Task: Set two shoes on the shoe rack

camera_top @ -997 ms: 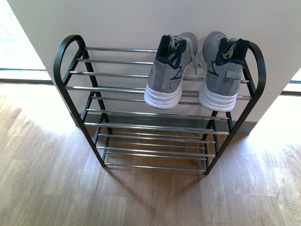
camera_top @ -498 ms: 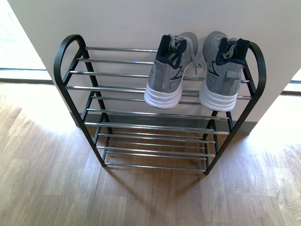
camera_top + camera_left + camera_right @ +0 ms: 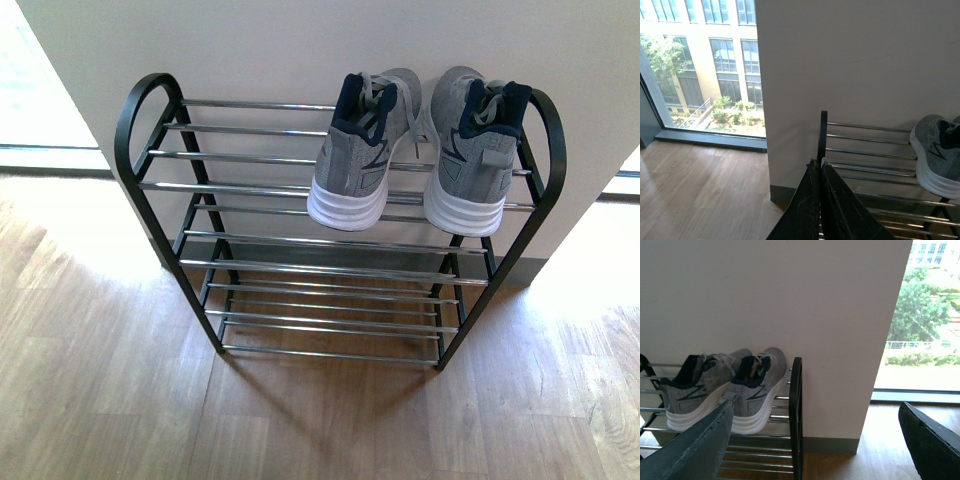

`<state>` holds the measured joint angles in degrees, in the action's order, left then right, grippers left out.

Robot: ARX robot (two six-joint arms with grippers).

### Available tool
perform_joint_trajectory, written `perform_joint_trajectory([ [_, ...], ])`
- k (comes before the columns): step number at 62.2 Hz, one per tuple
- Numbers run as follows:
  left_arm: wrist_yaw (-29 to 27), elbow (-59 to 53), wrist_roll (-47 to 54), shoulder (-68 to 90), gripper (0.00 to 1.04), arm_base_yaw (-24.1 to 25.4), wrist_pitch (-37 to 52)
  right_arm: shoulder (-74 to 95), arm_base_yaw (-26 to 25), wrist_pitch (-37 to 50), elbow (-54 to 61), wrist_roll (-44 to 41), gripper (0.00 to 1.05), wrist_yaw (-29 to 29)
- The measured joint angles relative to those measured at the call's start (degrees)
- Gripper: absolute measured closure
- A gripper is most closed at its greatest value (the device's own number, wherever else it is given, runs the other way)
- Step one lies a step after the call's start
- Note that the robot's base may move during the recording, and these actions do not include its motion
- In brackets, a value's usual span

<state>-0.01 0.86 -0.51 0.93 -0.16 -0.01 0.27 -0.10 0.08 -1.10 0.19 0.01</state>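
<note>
sneaker (image 3: 936, 152) cropped (left wrist), rack (image 3: 866, 128) bottom cropped

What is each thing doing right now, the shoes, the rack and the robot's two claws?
Sneaker nearer the rack's middle: on the top shelf, toe to the wall.
Sneaker at the rack's end: on the top shelf, beside the first.
Shoe rack: upright against the wall.
Left gripper: shut, holding nothing.
Right gripper: open, holding nothing.
</note>
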Motion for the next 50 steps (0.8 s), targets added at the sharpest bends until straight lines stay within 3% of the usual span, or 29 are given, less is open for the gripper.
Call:
perform_joint_trajectory([
  [7,0.0,0.0,-0.04,-0.02,1.01,0.0,0.0,0.0,0.0,0.0,0.0,0.0,0.09,0.02],
  [38,0.0,0.0,-0.02,-0.02,0.09,0.0,0.0,0.0,0.0,0.0,-0.02,0.0,0.09,0.0],
  [50,-0.02,0.0,0.09,-0.02,0.09,0.0,0.0,0.0,0.0,0.0,-0.02,0.0,0.09,0.0],
])
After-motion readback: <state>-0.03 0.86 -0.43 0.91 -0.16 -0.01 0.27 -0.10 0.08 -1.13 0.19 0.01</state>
